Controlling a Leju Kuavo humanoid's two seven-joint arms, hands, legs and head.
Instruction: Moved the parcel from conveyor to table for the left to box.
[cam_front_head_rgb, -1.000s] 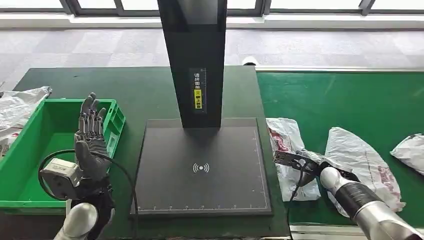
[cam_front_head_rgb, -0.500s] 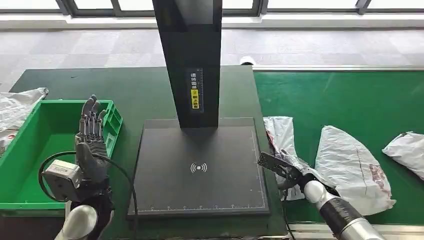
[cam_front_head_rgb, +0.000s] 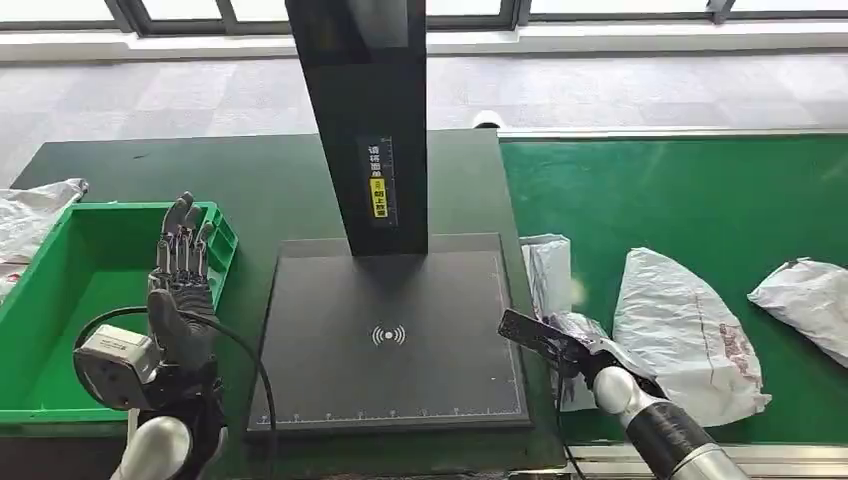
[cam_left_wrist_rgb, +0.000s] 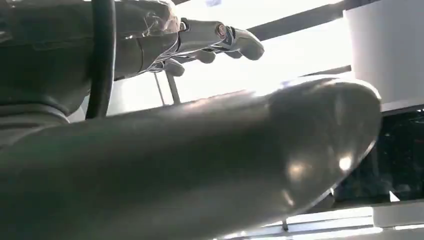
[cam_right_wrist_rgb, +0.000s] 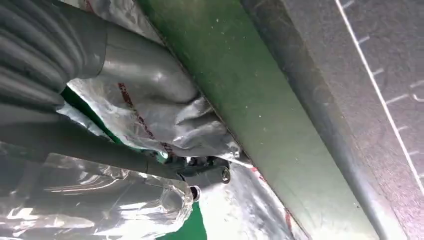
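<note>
Green felt covers both our table and the conveyor to its right; beyond them we see grey floor and a window sill. On the table sits a black scanning pad with a black post rising from its far edge, and a green bin stands at the left. In the head view our left hand is raised beside the bin, fingers straight and apart, holding nothing. Our right hand reaches over the gap between pad and conveyor, gripping the white plastic parcel, which lies at the conveyor's near-left edge with its long axis running away from us. Two more white bags lie further right.

From the left wrist, we see extended fingers against bright windows.

From the right wrist, the thumb presses into crumpled plastic beside the table's edge.
</note>
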